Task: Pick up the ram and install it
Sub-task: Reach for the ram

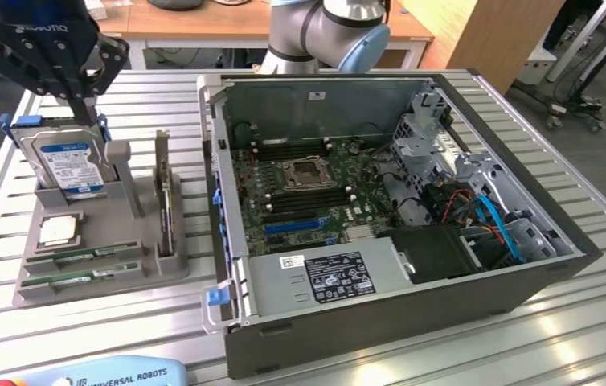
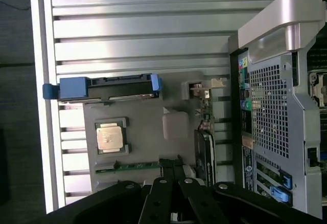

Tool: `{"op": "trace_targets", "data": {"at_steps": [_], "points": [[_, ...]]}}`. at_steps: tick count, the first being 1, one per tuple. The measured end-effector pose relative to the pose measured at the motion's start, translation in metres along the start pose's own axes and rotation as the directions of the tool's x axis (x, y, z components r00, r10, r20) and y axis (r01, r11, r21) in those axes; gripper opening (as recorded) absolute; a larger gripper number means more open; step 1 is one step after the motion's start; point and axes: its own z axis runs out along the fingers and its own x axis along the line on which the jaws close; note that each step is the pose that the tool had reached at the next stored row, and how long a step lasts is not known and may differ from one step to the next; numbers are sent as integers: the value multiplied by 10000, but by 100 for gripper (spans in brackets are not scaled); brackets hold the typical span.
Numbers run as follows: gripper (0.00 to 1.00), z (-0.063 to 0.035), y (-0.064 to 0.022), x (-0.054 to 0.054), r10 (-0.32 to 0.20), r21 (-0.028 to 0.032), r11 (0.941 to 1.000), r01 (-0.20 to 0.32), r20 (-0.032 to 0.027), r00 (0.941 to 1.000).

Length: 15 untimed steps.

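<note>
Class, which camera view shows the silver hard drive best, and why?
The exterior view: the hard drive stands upright, its blue-white label facing the camera. The wrist view shows the hard drive edge-on, a dark strip between blue tabs.

Exterior view: set high and off the bench [image 1: 3, 269], angled down across it at middle distance. It is wide enough to take in the whole open computer case [image 1: 411, 322], the grey holder [image 1: 100, 285] at the exterior view's left and the arm [image 1: 330, 32] at the far edge. Wrist view: looks straight down from close above the holder, its own fingers [image 2: 156, 203] in the foreground. Shared ground: the holder with the hard drive [image 1: 71, 165] and CPU chip [image 1: 59, 231], the bench slats around it, and the case wall beside it.
</note>
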Motion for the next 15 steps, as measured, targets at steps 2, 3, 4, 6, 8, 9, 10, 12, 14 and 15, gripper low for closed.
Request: {"op": "trace_targets", "data": {"at_steps": [2,3,4,6,8,9,10,12,14,15], "points": [[10,1,-4,53,0,0,10000,0,0,10000],[10,1,-6,78,0,0,10000,0,-1,10000],[10,2,-8,99,-1,0,10000,1,0,10000],[10,2,-9,116,-1,0,10000,1,0,10000],[10,2,-9,116,-2,0,10000,2,-1,10000],[10,3,-9,116,-2,0,10000,2,0,10000],[10,3,-9,117,-1,0,10000,1,0,10000],[10,2,-17,118,1,1,10000,-1,-1,10000],[10,1,-37,115,-1,1,10000,1,-2,10000],[10,1,-48,115,-1,0,10000,1,-1,10000]]}}
